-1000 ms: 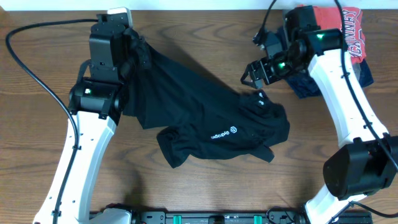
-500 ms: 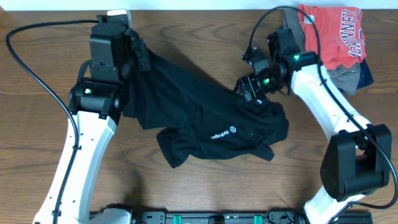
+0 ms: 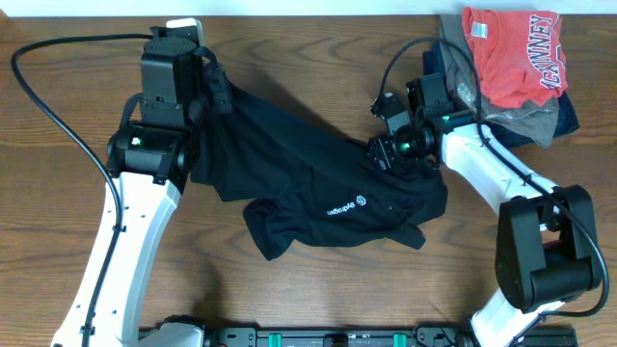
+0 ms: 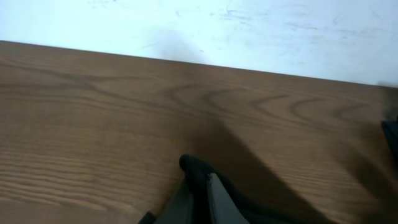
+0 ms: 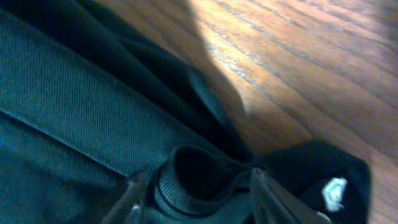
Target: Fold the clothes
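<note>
The clothes (image 3: 308,178), a black garment with a small white logo (image 3: 349,204), lie stretched across the table's middle. My left gripper (image 3: 214,93) holds its upper left corner off the table. In the left wrist view that gripper (image 4: 200,194) is shut on a pinch of black cloth (image 4: 194,169). My right gripper (image 3: 383,152) is down on the garment's upper right end. In the right wrist view it (image 5: 200,196) stands open, its fingers (image 5: 134,191) either side of a ribbed fold (image 5: 193,177). A white tag (image 5: 336,191) shows just to the right.
A red shirt with white lettering (image 3: 511,53) lies on grey (image 3: 528,121) and navy (image 3: 571,114) garments at the back right corner, close behind my right arm. A white wall (image 4: 199,25) borders the table's far edge. Cables loop above both arms.
My right gripper has moved left and down from beside the pile onto the black garment's upper right end, and its jaws have narrowed around a fold. The left gripper has stayed put.
</note>
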`<action>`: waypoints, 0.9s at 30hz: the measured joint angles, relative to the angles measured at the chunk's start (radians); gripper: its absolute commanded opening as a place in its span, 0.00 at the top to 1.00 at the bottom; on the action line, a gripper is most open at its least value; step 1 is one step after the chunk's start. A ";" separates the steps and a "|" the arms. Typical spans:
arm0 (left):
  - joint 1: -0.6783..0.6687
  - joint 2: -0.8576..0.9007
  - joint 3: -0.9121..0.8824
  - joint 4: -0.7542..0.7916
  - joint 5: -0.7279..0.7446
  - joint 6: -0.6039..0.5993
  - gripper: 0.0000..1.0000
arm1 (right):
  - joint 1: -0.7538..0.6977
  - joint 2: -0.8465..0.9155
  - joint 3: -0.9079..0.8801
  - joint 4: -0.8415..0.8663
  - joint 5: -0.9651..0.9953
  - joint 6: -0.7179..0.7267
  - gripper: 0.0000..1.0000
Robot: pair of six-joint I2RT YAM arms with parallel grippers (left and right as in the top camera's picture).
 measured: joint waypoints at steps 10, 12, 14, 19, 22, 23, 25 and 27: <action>0.000 0.000 0.000 -0.003 -0.003 0.000 0.94 | 0.023 0.000 -0.009 0.103 0.044 0.045 0.99; 0.004 0.000 0.000 0.002 -0.009 0.000 0.94 | 0.013 0.000 0.024 0.090 0.063 0.056 0.99; 0.016 0.000 0.000 0.015 -0.016 0.000 0.94 | -0.005 0.000 0.090 0.062 0.075 0.063 0.99; 0.110 0.000 0.006 0.065 -0.032 0.002 0.94 | -0.085 -0.003 0.389 -0.040 0.093 0.062 0.99; 0.181 0.000 0.032 0.070 -0.033 0.002 0.94 | -0.130 -0.011 0.560 -0.112 0.095 0.051 0.99; 0.205 0.000 0.048 0.070 -0.033 0.002 0.94 | -0.147 -0.013 0.619 -0.144 0.094 0.049 0.99; 0.236 0.000 0.083 0.072 -0.032 0.002 0.94 | -0.173 -0.019 0.711 -0.189 0.090 0.043 0.99; 0.253 0.000 0.124 0.073 -0.032 0.003 0.94 | -0.198 -0.024 0.803 -0.250 0.077 0.037 0.99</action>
